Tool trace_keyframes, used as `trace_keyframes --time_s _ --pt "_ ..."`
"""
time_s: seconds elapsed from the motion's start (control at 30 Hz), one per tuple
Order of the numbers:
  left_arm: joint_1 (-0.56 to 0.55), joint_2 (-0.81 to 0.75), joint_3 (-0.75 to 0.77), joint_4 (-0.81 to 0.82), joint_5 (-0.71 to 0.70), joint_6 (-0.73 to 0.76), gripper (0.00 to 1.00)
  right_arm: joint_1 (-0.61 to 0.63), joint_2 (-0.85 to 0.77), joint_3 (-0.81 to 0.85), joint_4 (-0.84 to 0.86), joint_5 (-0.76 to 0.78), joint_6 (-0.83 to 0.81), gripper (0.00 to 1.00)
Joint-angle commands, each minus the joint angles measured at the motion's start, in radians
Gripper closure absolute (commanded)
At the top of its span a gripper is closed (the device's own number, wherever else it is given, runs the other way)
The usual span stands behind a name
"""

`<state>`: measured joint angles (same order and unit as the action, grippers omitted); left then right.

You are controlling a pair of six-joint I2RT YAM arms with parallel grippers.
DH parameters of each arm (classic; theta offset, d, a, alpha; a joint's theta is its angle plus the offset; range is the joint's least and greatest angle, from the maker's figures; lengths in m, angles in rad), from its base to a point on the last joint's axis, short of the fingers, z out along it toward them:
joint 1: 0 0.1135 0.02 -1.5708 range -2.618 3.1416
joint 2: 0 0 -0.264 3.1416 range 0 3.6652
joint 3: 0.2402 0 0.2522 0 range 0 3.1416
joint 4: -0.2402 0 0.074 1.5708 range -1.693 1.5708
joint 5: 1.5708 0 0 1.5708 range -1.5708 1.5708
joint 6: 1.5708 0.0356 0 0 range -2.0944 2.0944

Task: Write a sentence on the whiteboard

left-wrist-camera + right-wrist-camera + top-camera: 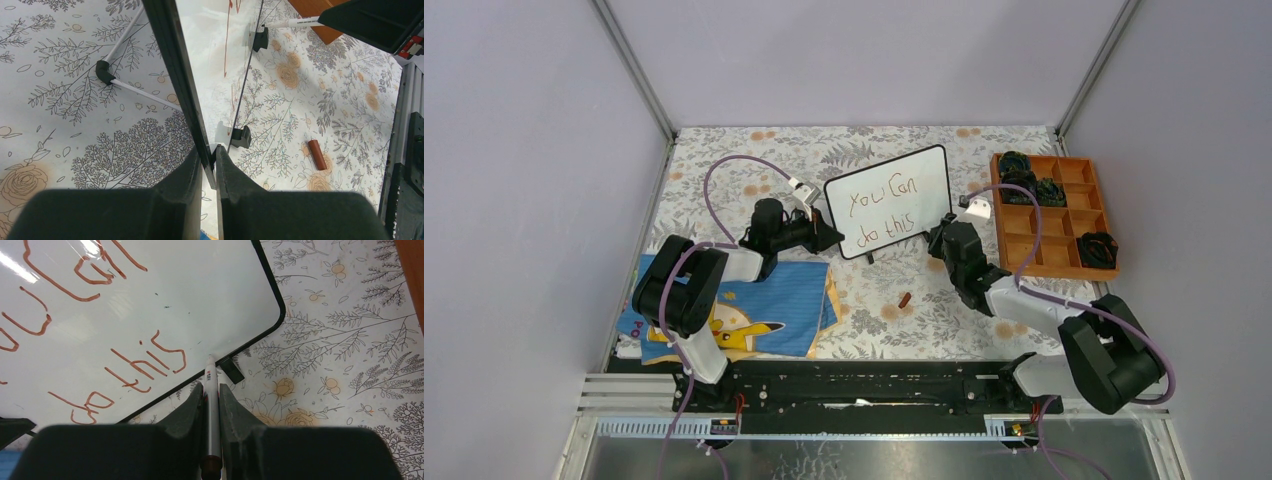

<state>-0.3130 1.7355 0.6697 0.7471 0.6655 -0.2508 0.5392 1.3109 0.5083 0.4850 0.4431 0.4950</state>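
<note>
The whiteboard [892, 165] stands tilted at mid-table, a white board in a thin black frame. The sentence [879, 208] "You Can do this" is written on it in reddish-brown, in two lines. My left gripper [835, 238] is shut on the board's left edge; in the left wrist view its fingers [235, 175] pinch the black frame [172, 65]. My right gripper [937, 233] is shut on a white marker [211, 382]. The marker's tip lies at the board's lower frame, just right of the word "this" [150, 360].
A reddish-brown marker cap [905, 299] lies on the floral cloth in front of the board. An orange compartment tray [1027, 247] with dark items stands at the right. A blue cartoon-print cloth [774, 290] lies under the left arm. The board's wire stand [135, 90] props it behind.
</note>
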Motion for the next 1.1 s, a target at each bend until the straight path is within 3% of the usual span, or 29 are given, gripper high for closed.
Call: trace_keyframes --time_s 0.0,1.07 --pt "0.004 0.002 -0.015 -0.043 -0.102 0.082 1.0 -0.016 0.016 0.048 0.07 -0.001 0.01 1.0" --pt "0.004 -0.002 -0.017 -0.045 -0.103 0.084 1.0 -0.022 0.068 0.064 0.092 -0.012 0.007 1.0"
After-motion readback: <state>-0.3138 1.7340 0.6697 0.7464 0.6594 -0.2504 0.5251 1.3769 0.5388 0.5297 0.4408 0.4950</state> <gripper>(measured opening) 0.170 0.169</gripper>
